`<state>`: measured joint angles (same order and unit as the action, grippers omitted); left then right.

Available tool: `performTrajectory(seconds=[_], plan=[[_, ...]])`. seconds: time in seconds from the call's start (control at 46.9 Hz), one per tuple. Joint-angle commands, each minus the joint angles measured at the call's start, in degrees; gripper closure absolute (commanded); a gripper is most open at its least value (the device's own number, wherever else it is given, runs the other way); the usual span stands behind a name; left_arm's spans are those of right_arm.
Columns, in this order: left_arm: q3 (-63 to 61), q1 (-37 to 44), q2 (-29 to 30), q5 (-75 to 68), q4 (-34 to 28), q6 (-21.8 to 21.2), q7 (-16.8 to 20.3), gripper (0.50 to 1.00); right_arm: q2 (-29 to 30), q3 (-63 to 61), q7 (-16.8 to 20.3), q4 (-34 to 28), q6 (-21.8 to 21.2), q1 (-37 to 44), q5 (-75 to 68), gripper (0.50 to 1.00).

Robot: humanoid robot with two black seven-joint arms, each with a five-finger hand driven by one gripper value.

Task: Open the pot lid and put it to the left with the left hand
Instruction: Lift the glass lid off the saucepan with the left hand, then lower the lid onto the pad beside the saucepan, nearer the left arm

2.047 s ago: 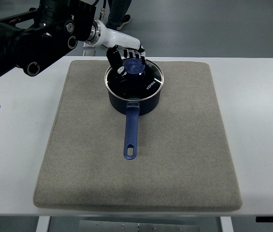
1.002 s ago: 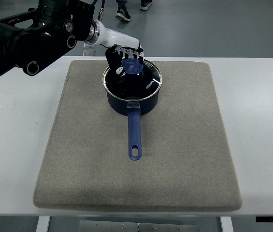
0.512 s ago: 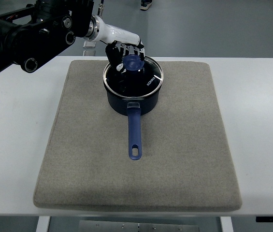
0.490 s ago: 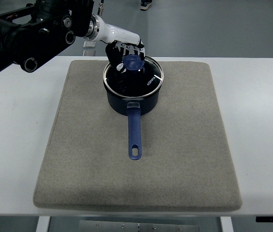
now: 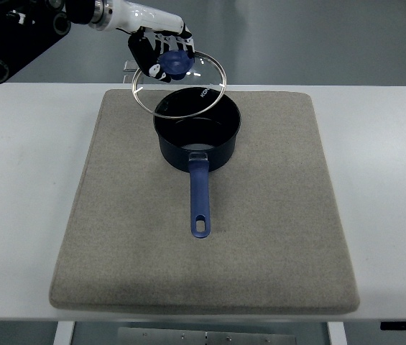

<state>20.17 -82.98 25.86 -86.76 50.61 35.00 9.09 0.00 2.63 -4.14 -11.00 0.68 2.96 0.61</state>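
My left hand (image 5: 161, 52), fingers clamped on its blue knob, has lifted the lid (image 5: 180, 85) off the pot (image 5: 197, 140), up-left.

The lid (image 5: 180, 85) is clear glass with a shiny metal rim and a glossy blue plastic-looking knob (image 5: 175, 63). The saucepan (image 5: 197, 136) has a smooth, dark blue glossy wall and a blue handle (image 5: 200, 198) of like finish. It stands on a grey, matt, felt-like cloth mat (image 5: 274, 215) over a smooth white table (image 5: 23, 208).
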Motion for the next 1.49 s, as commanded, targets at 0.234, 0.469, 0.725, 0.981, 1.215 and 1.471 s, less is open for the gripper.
performTrajectory(seconds=[0.234, 0.469, 0.725, 0.981, 1.215, 1.471], plan=[[0.13, 3.52, 14.21, 0.72, 7.22, 0.00, 0.14, 1.000, 0.00, 0.00, 0.01, 0.01, -0.07, -0.06, 0.00, 0.583], [1.27, 9.93, 18.09, 0.72, 8.36, 0.00, 0.22, 1.000, 0.00, 0.00, 0.01, -0.08, -0.07, 0.03, 0.00, 0.583], [3.03, 16.09, 17.21, 0.37, 7.93, 0.00, 0.22, 1.000, 0.00, 0.00, 0.01, -0.08, 0.02, 0.03, 0.00, 0.583], [2.94, 19.17, 14.22, 0.02, 6.35, -3.36, 0.14, 1.000, 0.00, 0.00, 0.01, 0.01, -0.07, 0.03, 0.00, 0.583], [2.77, 20.05, 11.58, -0.16, 3.71, -3.71, 0.14, 1.000, 0.00, 0.00, 0.01, -0.08, -0.07, 0.03, 0.00, 0.583], [2.85, 20.14, 11.14, 0.01, 2.30, -3.89, 0.14, 1.000, 0.00, 0.00, 0.01, -0.08, -0.07, 0.03, 0.00, 0.583]])
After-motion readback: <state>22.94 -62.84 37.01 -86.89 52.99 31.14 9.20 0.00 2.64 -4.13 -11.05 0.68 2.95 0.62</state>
